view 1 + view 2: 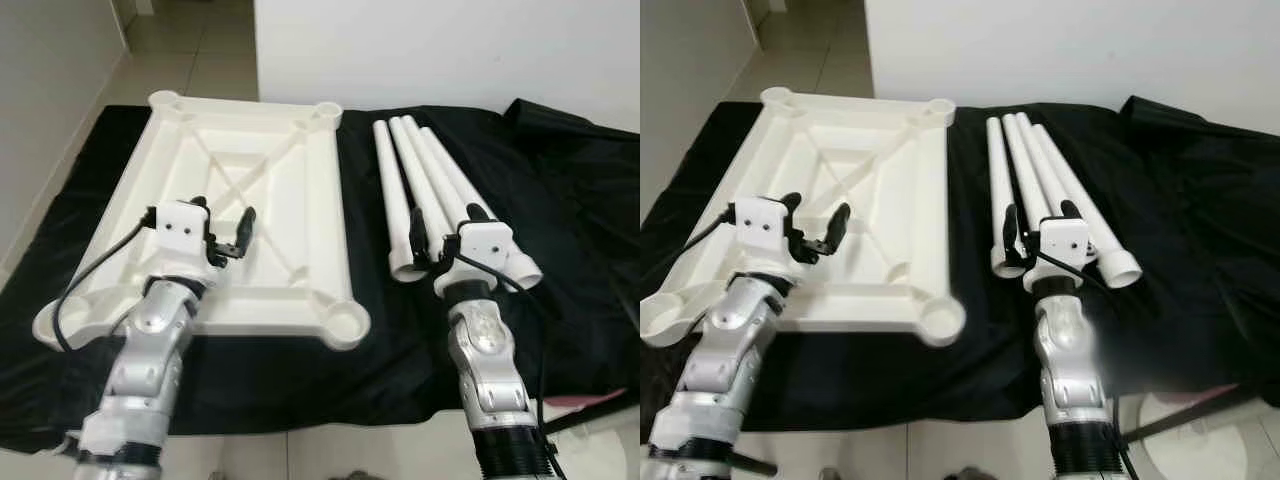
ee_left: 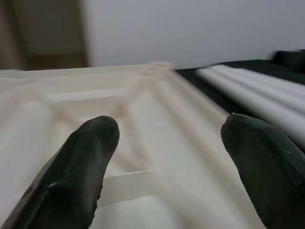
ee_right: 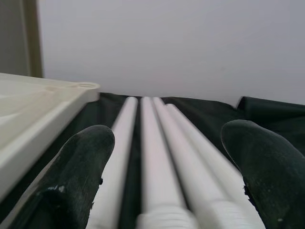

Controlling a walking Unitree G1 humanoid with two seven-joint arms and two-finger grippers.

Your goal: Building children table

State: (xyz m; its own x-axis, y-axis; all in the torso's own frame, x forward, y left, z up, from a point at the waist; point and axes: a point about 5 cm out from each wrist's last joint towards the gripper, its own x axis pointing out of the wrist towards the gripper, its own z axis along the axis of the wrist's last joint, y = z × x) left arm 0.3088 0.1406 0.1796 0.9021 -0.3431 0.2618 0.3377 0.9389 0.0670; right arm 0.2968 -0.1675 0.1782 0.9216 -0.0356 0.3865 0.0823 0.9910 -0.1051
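A white plastic tabletop (image 1: 290, 180) lies upside down on the black cloth, ribs up, with round leg sockets (image 1: 345, 322) at its corners. Several white tube legs (image 1: 415, 170) lie side by side to its right. My left gripper (image 1: 225, 215) hovers open over the near half of the tabletop, holding nothing; the left wrist view looks past its fingers (image 2: 81, 157) at the ribs (image 2: 157, 143). My right gripper (image 1: 445, 218) is open above the near ends of the legs (image 3: 152, 143), straddling them without gripping.
A black cloth (image 1: 560, 200) covers the low platform and bunches up at the back right. A white wall (image 1: 450, 50) stands behind, and tiled floor (image 1: 190, 50) runs off at the back left. A black cable (image 1: 85, 285) loops from my left wrist.
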